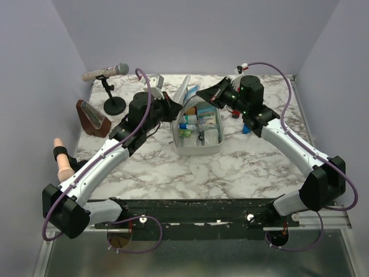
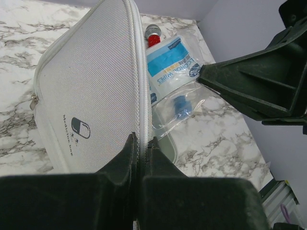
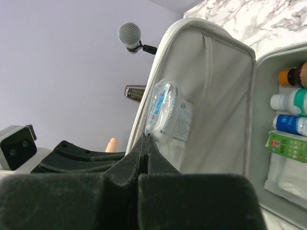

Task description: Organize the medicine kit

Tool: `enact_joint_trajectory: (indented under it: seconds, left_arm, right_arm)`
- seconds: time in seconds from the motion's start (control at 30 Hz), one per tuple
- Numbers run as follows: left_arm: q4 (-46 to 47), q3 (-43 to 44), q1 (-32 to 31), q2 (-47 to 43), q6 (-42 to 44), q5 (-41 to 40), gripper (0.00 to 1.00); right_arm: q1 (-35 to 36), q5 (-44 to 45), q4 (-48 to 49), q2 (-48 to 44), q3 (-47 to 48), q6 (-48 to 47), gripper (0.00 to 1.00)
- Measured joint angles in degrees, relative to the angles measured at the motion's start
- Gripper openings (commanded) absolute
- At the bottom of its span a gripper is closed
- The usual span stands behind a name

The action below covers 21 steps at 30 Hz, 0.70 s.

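With the left gripper (image 2: 143, 143) pinching the lid (image 2: 86, 81) firm, we should slide the packet (image 3: 168, 112) pinched in the right gripper (image 3: 146, 143) squarely into its pocket (image 3: 225, 120).

Left arm (image 1: 98, 167) stretches forward and inward from its base, wrist turned right. Left hand (image 2: 142, 141) is pinched tight on the lid rim of the medicine kit (image 2: 91, 96). Right arm (image 1: 294, 144) reaches forward, with the wrist bent left. Right hand (image 3: 145, 140) is fully closed, fingertips nipping the corner of a clear packet (image 3: 168, 115). The two hands are near each other, not touching.
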Motion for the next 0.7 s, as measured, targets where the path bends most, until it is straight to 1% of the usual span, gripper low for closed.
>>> enact_joint_trajectory:
  seconds: [0.13,0.43,0.47,0.53,0.6,0.63,0.7]
  left_arm:
    - [0.52,-0.42,-0.11,-0.20,-0.37,-0.07,0.00]
    - [0.52,-0.98,-0.11,-1.05,-0.63,-0.76,0.00]
    - [0.52,-1.09,-0.13,-1.18,-0.63,-0.87,0.00]
    - [0.48,-1.40,-0.13,-1.68,-0.61,-1.29,0.00]
    - [0.35,-1.66,-0.15,-2.10,-0.61,-1.51,0.00]
    - [0.28,-1.79,-0.15,-2.34,-0.59,-1.60,0.00]
    - [0.09,-2.10,-0.15,-2.91,-0.55,-2.08,0.00]
  right_arm:
    - [0.94,0.07,1.68,0.59,-0.57,2.62,0.01]
    - [4.57,0.00,1.64,6.93,0.98,2.32,0.01]
    - [4.70,0.00,1.60,7.69,0.98,2.12,0.12]
    - [4.85,-0.35,1.60,8.83,0.98,1.55,0.41]
    - [4.87,-1.07,1.60,9.11,0.98,0.70,0.61]
    - [4.87,-1.36,1.62,9.09,0.98,0.26,0.67]
    - [4.87,-1.51,1.60,8.68,0.98,-0.85,0.70]
